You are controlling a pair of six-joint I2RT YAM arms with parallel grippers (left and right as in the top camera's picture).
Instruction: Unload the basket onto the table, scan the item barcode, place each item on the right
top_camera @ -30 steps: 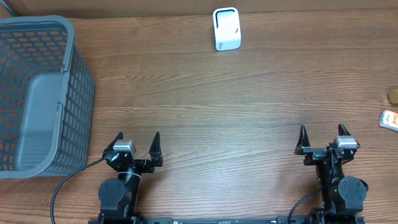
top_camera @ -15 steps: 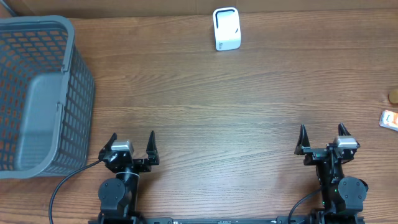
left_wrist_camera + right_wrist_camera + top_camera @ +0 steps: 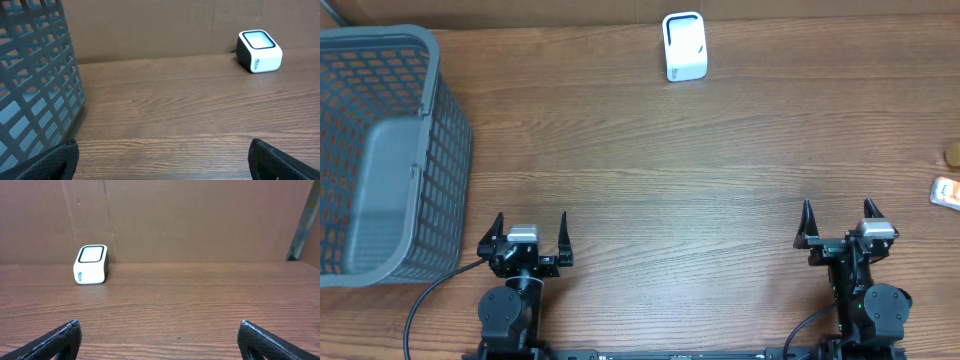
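The white barcode scanner (image 3: 684,46) stands at the far middle of the wooden table, also seen in the left wrist view (image 3: 259,51) and in the right wrist view (image 3: 90,264). A small orange-and-white item (image 3: 946,192) lies at the right edge of the overhead view, partly cut off. My left gripper (image 3: 531,222) (image 3: 162,157) hovers near the front edge, open, with only bare wood between its fingers. To the right, my right gripper (image 3: 838,212) (image 3: 160,337) is open too and holds nothing. Both are far from the scanner and the item.
A large grey plastic basket (image 3: 440,150) fills the left side, close to my left gripper, and its mesh wall (image 3: 35,85) shows in the left wrist view. A small brown thing (image 3: 953,155) sits at the right edge. A cardboard wall (image 3: 190,220) backs the table.
My left gripper has shifted slightly to the left and squared up toward the far side. The right gripper, the scanner and the item have not moved.
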